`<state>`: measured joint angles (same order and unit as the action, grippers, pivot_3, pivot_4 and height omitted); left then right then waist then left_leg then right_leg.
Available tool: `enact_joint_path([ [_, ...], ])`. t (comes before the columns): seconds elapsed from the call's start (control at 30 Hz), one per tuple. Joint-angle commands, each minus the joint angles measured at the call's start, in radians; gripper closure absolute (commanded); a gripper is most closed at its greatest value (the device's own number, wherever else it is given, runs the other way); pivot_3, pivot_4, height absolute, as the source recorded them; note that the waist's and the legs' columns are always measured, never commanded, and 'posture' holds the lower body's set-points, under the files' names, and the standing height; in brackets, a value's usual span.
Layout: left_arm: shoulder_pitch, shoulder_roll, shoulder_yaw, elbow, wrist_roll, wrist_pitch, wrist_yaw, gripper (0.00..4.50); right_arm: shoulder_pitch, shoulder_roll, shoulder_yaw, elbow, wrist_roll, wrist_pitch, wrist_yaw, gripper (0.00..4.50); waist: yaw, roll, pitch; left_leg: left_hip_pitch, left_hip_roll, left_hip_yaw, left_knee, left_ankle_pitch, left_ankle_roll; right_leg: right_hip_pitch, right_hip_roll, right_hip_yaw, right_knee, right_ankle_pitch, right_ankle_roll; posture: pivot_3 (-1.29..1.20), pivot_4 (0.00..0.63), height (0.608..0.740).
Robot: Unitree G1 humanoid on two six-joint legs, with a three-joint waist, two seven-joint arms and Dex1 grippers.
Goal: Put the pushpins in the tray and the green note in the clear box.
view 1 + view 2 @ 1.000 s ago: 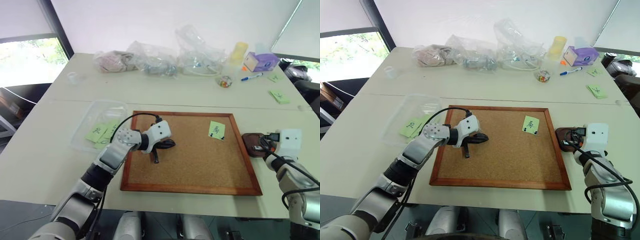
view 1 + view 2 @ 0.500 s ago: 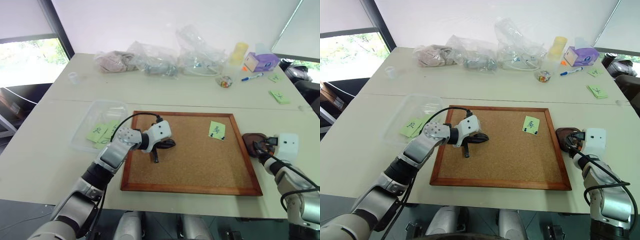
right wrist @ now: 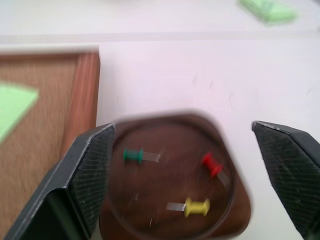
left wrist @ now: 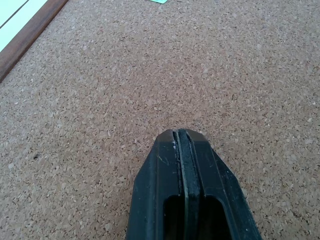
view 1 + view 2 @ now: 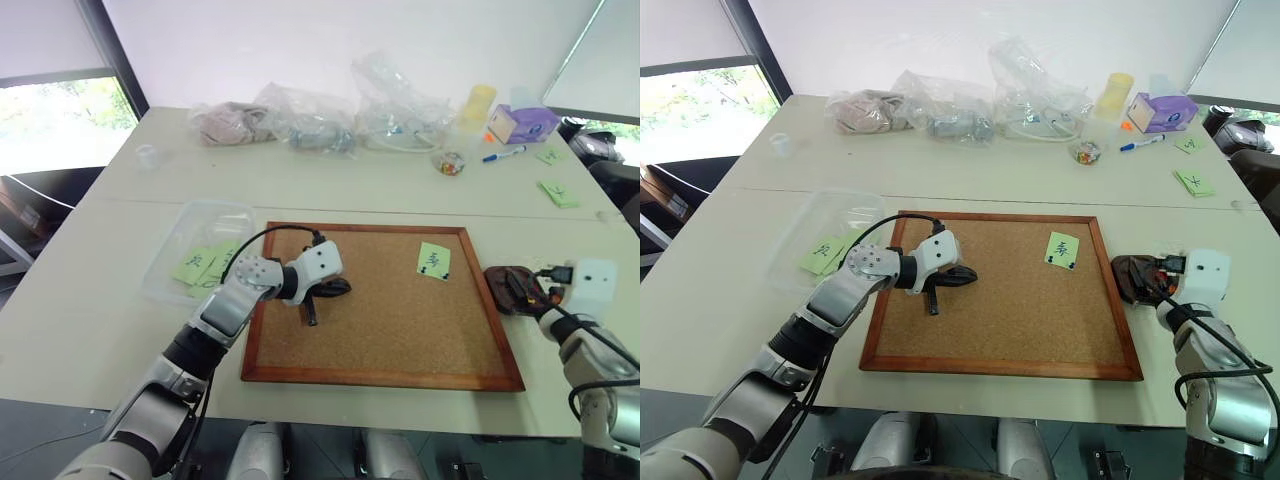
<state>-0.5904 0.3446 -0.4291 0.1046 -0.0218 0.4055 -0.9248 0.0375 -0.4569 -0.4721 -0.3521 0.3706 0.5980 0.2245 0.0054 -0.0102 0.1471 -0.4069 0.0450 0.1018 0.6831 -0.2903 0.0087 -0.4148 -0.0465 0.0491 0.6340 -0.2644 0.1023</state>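
Note:
The dark brown tray [image 3: 165, 187] sits on the table just right of the cork board [image 5: 400, 320]. In it lie a green pushpin [image 3: 132, 155], a red one [image 3: 211, 163] and a yellow one [image 3: 196, 206]. My right gripper [image 3: 182, 127] hovers over the tray, open wide and empty. The green note [image 5: 434, 260] is on the board's far right part, with two dark pins at its near corners. My left gripper [image 4: 182, 136] is shut and empty, low over the board's left half. The clear box [image 5: 205, 210] stands left of the board with green notes inside.
Soft plastic bags [image 5: 310, 120] line the table's far side, with a yellow cup [image 5: 478, 100], a purple box [image 5: 522, 123] and a blue marker [image 5: 504, 153]. A small jar of pins [image 5: 450, 163] and loose green notes [image 5: 558, 193] lie at the far right.
My right gripper has gone from shut to wide open above the tray. The left arm has stayed still.

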Motion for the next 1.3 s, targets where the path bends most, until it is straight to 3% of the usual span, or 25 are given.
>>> enact_joint_path([
  [0.03,0.002,0.001,-0.015,0.03,0.025,0.012,0.005,4.5,0.025,-0.035,0.108,-0.088,0.014,0.01,0.093,0.03,0.0,0.0,0.0,0.0,0.0,0.0,0.0,0.0,0.0,0.0,0.0,0.0,0.0,0.0,0.0,0.0,0.15,0.737],
  [0.3,-0.001,-0.002,-0.016,0.037,0.029,0.008,0.009,4.5,-0.004,0.048,0.233,-0.042,0.0,-0.032,0.102,0.03,0.001,-0.001,0.0,0.0,0.001,-0.001,0.0,0.0,0.0,0.001,0.0,0.0,-0.001,0.0,0.0,0.0,0.15,0.737],
  [0.63,0.011,-0.001,-0.016,0.023,0.029,0.015,0.013,4.5,-0.016,0.074,0.235,0.005,0.001,-0.065,0.103,0.03,0.002,-0.001,-0.001,0.0,0.001,0.0,0.0,0.0,0.0,0.001,0.0,0.0,-0.001,0.0,0.0,0.0,0.15,0.737],
  [0.67,0.011,-0.002,-0.016,0.022,0.028,0.016,0.014,4.5,-0.017,0.074,0.234,0.008,0.001,-0.067,0.103,0.54,0.002,-0.001,-0.001,0.0,0.001,0.0,0.0,0.0,0.0,0.001,0.0,0.0,-0.001,0.0,0.0,0.0,0.15,0.737],
  [0.7,0.011,-0.002,-0.016,0.022,0.028,0.016,0.014,4.5,-0.019,0.076,0.232,0.012,0.003,-0.067,0.104,0.76,0.002,-0.001,0.0,0.0,0.001,0.0,0.0,0.0,0.0,0.001,0.0,0.0,-0.001,0.0,0.0,0.0,0.15,0.737],
  [0.93,0.01,-0.004,-0.016,0.021,0.027,0.015,0.014,4.5,-0.03,0.093,0.213,0.064,0.026,-0.066,0.111,4.32,0.002,-0.001,-0.001,0.0,0.001,0.0,0.0,0.0,0.0,0.001,0.0,0.0,-0.001,0.0,0.0,0.0,0.15,0.737],
  [1.3,0.013,0.006,-0.018,0.017,0.031,0.027,0.011,4.5,-0.007,0.106,0.197,0.048,0.008,-0.159,0.113,4.42,0.002,0.0,-0.001,0.0,0.001,0.0,0.0,0.0,0.0,0.001,0.0,-0.001,-0.001,0.0,0.0,0.0,0.15,0.737],
])
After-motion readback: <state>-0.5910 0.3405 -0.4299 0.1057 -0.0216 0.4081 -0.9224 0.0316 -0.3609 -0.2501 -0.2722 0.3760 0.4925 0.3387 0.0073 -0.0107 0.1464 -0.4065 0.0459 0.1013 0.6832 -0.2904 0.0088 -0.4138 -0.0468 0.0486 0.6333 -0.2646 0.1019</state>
